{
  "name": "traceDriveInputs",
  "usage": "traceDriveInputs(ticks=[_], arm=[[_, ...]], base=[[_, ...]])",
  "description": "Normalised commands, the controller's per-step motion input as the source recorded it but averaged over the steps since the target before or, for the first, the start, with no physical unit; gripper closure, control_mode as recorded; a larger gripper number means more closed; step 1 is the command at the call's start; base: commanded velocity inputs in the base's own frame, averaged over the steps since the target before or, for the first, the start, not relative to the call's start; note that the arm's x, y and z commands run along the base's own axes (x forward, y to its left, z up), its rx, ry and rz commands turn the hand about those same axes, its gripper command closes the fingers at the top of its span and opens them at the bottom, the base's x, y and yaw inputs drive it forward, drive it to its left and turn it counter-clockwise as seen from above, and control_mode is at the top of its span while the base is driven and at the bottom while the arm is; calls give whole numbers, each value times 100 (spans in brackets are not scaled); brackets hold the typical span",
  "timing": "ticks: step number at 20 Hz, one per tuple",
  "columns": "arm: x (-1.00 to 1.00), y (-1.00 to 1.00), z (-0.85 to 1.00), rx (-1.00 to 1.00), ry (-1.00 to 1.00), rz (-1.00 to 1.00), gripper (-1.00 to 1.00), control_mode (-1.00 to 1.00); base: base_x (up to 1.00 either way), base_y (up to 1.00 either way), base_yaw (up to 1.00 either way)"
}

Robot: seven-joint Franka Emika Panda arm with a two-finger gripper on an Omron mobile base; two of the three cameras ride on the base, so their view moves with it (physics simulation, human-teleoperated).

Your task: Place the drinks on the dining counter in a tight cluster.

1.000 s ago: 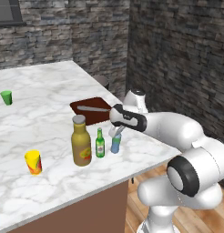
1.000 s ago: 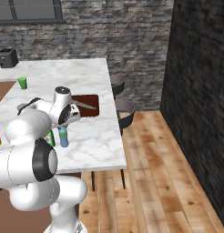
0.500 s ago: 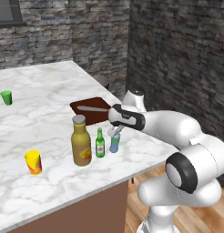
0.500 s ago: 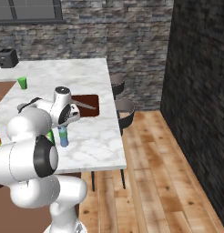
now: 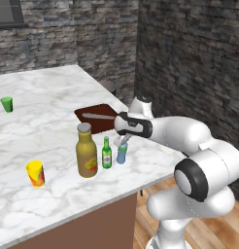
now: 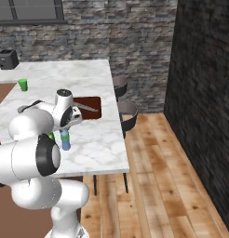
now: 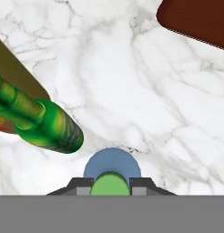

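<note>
Your claw (image 7: 111, 190) was clamped shut on the small pale-blue bottle (image 5: 122, 153), standing on the white marble counter (image 5: 53, 116) beside the slim green bottle (image 5: 107, 153); releasing crookedly risked toppling both.

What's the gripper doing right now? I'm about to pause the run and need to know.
Gripper: shut on the small pale-blue bottle, which stands on the dining counter beside the slim green bottle.
</note>
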Motion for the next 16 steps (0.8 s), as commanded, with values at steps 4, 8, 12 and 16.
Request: traceDriveInputs(ticks=[4,8,12,16], arm=[[1,0,0,0,0,0,100,-100],[0,0,0,0,0,0,100,-100],[0,0,0,0,0,0,-100,-100],[0,0,0,0,0,0,-100,-100]], base=[[0,0,0],[0,0,0],[0,0,0],[0,0,0]])
